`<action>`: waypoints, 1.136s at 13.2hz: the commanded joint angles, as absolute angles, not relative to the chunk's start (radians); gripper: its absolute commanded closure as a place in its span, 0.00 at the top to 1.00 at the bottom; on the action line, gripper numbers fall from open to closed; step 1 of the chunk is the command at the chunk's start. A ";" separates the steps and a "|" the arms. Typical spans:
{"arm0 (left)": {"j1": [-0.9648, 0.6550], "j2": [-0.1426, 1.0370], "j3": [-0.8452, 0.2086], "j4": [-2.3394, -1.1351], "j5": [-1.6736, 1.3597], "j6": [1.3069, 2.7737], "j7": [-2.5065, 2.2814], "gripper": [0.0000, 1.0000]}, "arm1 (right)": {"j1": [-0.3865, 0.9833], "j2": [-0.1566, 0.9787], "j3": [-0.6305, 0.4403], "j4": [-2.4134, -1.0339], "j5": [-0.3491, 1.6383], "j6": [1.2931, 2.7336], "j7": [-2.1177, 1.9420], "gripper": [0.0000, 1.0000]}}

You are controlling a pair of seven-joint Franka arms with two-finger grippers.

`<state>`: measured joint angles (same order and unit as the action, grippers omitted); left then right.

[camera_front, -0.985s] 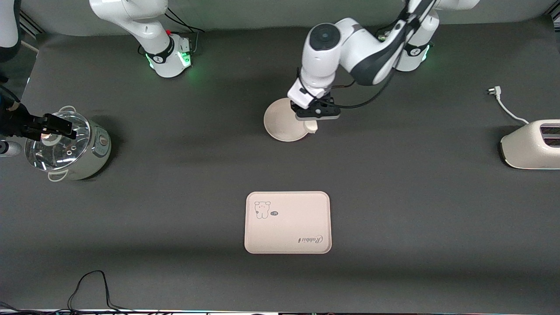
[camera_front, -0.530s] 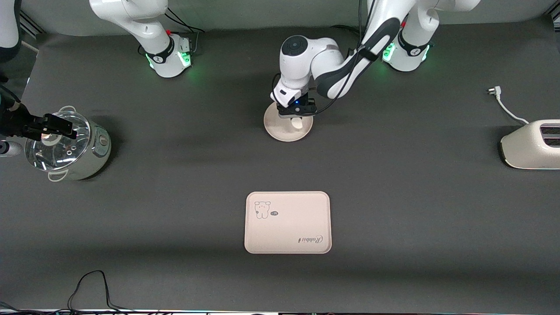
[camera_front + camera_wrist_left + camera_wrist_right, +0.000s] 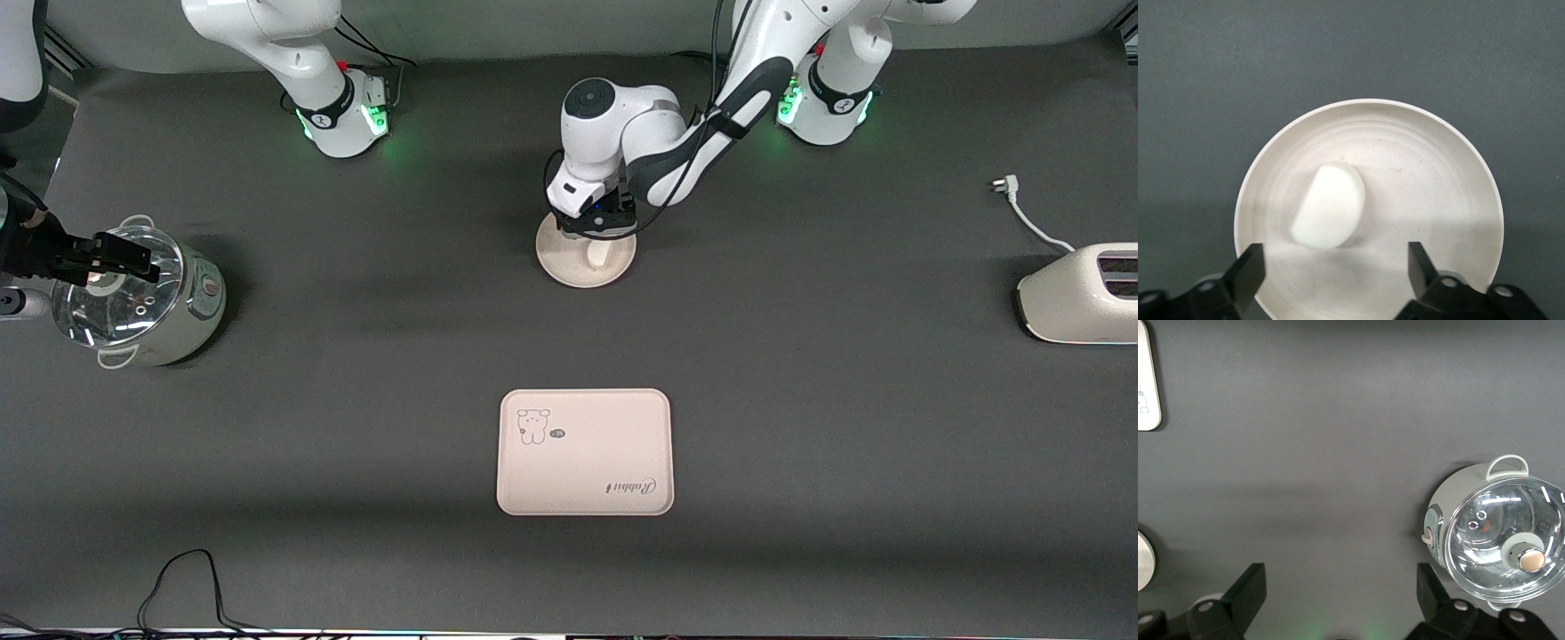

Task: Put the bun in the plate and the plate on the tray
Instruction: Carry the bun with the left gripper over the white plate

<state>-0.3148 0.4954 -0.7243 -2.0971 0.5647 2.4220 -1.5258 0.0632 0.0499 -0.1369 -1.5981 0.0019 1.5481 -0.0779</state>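
The white bun [image 3: 602,255] lies on its side in the round cream plate [image 3: 564,262], close to the left arm's base. In the left wrist view the bun [image 3: 1330,208] rests near the middle of the plate [image 3: 1438,173]. My left gripper [image 3: 597,233] hovers just over the plate, open and empty, fingers [image 3: 1248,273] apart above the bun [image 3: 1335,267]. The cream tray [image 3: 587,453] with bear and "Rabbit" script lies nearer the front camera, bare. My right gripper [image 3: 124,256] waits open, high above the pot [image 3: 1338,593].
A glass-lidded pot [image 3: 133,298] stands at the right arm's end, also in the right wrist view [image 3: 1501,537]. A white toaster [image 3: 1080,293] with its plug cord [image 3: 1022,213] sits on the left arm's side. A black cable [image 3: 187,578] lies by the front edge.
My left gripper carried the bun from the plate's rim to over its middle. The bun now lies in the plate, free of the open fingers. The right arm barely moved.
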 commanded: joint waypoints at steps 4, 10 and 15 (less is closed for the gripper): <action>-0.264 0.457 -0.733 -2.013 0.574 2.295 -1.410 1.00 | 0.080 0.031 -0.144 -1.617 -0.018 1.548 -0.069 1.00; -0.250 0.433 -0.573 -1.708 0.315 2.084 -0.982 1.00 | 0.270 -0.006 -0.140 -1.664 -0.009 1.549 0.165 1.00; -0.250 0.292 -0.335 -1.571 0.146 1.861 -0.639 0.99 | 0.458 -0.003 -0.138 -1.661 0.052 1.578 0.374 1.00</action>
